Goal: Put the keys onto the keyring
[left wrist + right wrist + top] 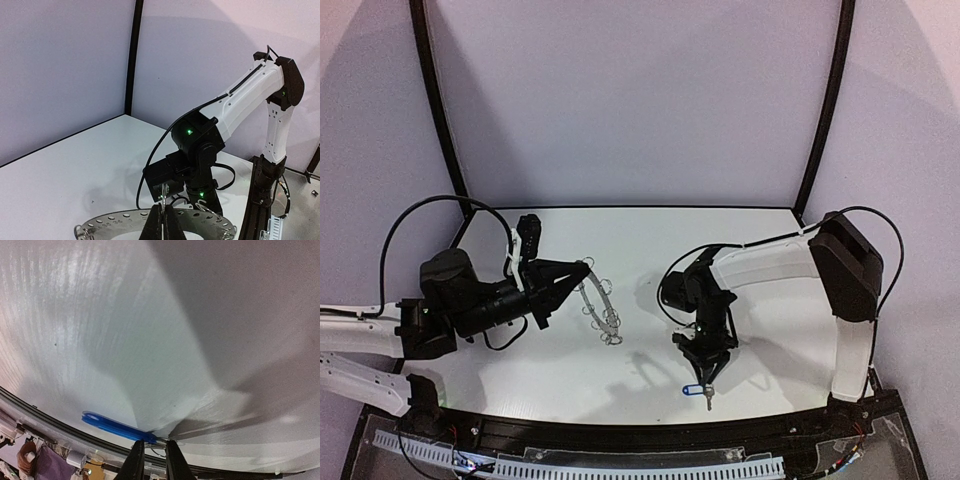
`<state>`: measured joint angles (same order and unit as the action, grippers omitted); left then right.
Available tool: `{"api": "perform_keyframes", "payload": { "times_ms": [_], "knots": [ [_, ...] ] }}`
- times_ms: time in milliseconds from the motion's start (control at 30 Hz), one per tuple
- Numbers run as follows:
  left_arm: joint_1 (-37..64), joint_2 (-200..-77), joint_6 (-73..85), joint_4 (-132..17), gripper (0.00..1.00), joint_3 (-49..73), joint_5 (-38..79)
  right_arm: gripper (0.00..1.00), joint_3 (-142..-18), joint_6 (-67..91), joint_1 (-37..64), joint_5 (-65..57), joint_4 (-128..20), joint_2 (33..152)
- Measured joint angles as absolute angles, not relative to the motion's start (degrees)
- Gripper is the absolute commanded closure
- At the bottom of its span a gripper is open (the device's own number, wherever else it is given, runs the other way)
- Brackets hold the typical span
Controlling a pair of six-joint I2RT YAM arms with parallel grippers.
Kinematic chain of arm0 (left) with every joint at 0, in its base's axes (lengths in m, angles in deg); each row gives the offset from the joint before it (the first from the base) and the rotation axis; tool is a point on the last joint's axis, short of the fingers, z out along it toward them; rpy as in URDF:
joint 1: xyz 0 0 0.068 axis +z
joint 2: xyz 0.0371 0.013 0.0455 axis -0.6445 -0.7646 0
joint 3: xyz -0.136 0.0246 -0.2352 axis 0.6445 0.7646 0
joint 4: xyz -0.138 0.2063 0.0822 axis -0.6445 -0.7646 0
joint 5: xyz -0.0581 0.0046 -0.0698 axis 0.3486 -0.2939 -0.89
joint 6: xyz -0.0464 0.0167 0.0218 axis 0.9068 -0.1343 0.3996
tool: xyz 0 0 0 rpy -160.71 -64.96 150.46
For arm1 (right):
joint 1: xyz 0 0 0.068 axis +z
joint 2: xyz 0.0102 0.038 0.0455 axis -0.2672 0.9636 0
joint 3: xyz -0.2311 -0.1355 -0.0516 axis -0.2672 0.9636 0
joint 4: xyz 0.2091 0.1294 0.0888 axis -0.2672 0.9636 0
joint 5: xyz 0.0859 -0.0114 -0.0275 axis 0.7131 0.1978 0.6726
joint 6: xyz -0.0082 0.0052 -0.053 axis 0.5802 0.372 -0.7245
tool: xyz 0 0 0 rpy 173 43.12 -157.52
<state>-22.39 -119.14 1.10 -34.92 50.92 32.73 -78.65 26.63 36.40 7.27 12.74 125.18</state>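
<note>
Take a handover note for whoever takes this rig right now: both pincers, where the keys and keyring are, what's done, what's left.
Left pincer: shut on the rim of the keyring, which it holds tilted over the table.
Right pincer: low at the table's near edge, fingers narrowly apart around the end of the blue-tagged key. A firm grip is not confirmed.
Done: the ring is in hand.
Left: no key shows on the ring. Secure the blue-tagged key and thread it on, then do the second key, which I can't pick out clearly.

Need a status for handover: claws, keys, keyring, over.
Left claw shut on keyring rim. Right claw down at blue-tagged key on table, grip unconfirmed. Nothing seen blocking.
</note>
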Motion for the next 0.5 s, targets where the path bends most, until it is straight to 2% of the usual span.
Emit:
{"api": "perform_keyframes", "payload": {
  "times_ms": [267,500],
  "knots": [
    [-22.39,-119.14,1.15,-35.16,0.99,50.92,32.68,0.81,-77.21,28.59,36.40,6.65,10.88,123.46],
    [-22.39,-119.14,1.17,-35.82,0.99,50.92,32.24,0.81,-70.54,32.90,36.05,8.38,5.37,117.38]
  ]
}}
